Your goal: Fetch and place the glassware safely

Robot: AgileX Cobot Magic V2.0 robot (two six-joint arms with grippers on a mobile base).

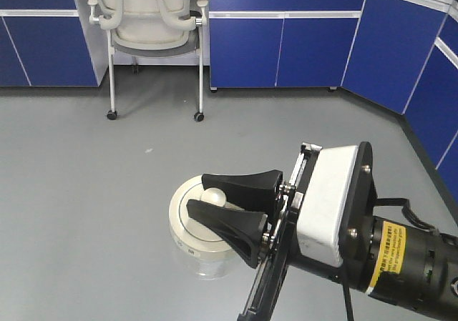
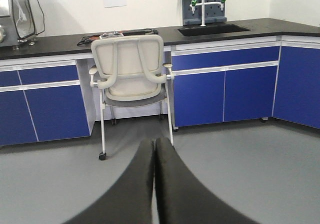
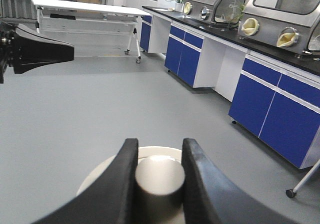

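Glassware sits directly beneath the right gripper, whose fingers clamp the lid's knob from both sides. The lid's rim juts out past the fingertips. Grey floor spreads wide around it. A chair and blue cabinets stand well beyond. The left gripper has its fingers pressed together, holding nothing.

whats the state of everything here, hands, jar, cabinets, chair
left hand: shut, empty
right hand: shut on the knob
jar: upright, lid on
cabinets: doors shut
chair: upright, nobody in it
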